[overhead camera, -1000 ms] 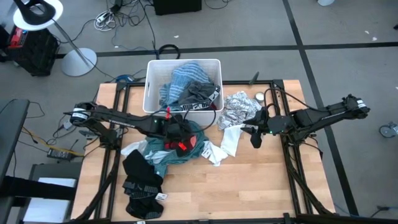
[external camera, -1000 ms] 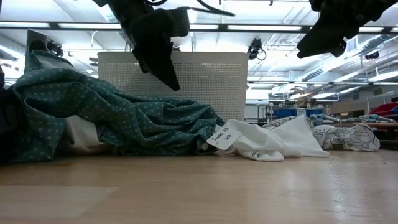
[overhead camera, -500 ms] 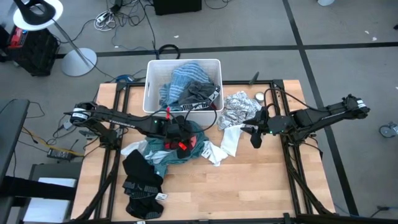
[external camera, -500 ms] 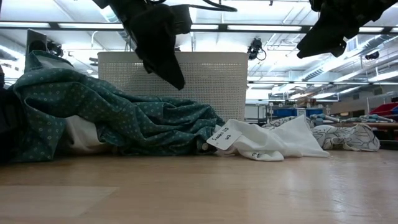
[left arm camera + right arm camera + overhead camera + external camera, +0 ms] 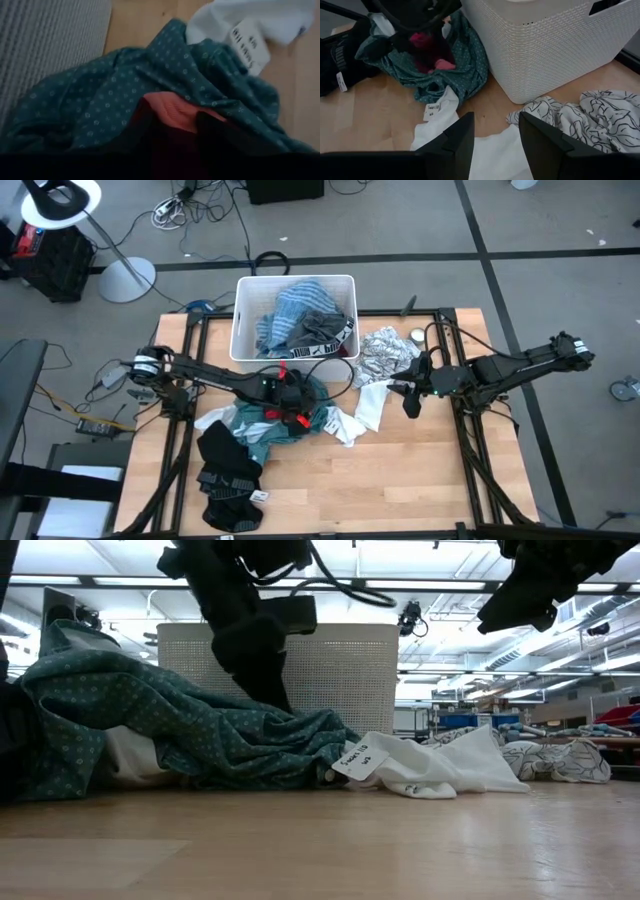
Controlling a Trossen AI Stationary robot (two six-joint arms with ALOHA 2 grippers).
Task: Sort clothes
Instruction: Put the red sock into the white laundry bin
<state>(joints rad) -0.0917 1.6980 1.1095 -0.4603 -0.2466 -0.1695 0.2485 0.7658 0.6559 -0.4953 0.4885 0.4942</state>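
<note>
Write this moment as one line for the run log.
left hand: open, down on red cloth over teal shirt | right hand: open, empty, above white shirt | tub: holds clothes

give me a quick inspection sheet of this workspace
surface: wooden table, front part bare except for the black garment
job's things: teal dotted garment with red garment on it; black garment; white garment; white-grey patterned garment; striped and grey clothes in the white tub
clutter: small round object at the back of the table
grippers: left gripper open, down on the red garment; right gripper open, empty, above the white garment
cables: loose on the floor behind the table
surroundings: floor lamp
</note>
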